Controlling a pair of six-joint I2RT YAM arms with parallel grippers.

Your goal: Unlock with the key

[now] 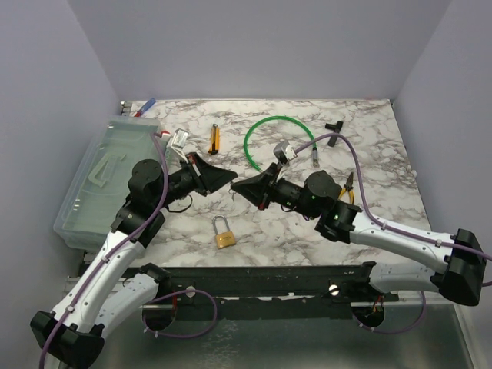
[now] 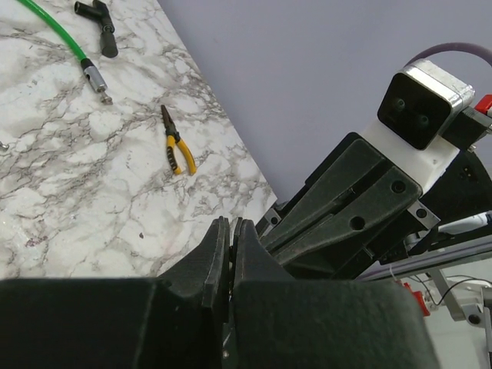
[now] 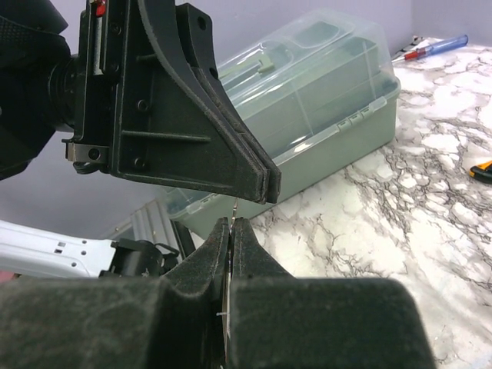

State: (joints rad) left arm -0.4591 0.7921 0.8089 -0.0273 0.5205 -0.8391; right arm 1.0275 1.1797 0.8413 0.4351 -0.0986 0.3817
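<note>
- The right tool point(image 3: 231, 227) is fully closed. A thin silvery sliver, the key point(image 3: 232, 209), stands up out of the seam between its fingers, so it appears pinched there by one end.
- The left tool point(image 3: 267, 184) is closed too, with its tip meeting the key's free end from above. The views do not show whether it pinches the metal or only touches it.
- Both tools hang tip to tip above the middle of the counter point(image 1: 369, 154). This looks like a handover or regrip in mid-air, probably to get the tiny key protruding far enough and pointed the right way for the lock.
- The padlock point(image 1: 224, 240) lies flat on the counter below the meeting point and nearer the front edge. It is apart from both tools, and its shackle looks seated. Which way its keyhole faces cannot be made out.
- Bare marble surrounds the padlock on every side, so a descent from above looks unobstructed. The black rail point(image 1: 269, 278) at the near edge runs close in front of it and narrows any approach from that side.
- The clear plastic box point(image 1: 100, 177) crowds the left arm's outer side.
- The green cable loop point(image 1: 265, 127) lies towards the back, and the pliers point(image 2: 178, 150) sit by the right arm, both well away from the padlock.
- With so little key showing, a skewed pull by either tool could drop it.
</note>
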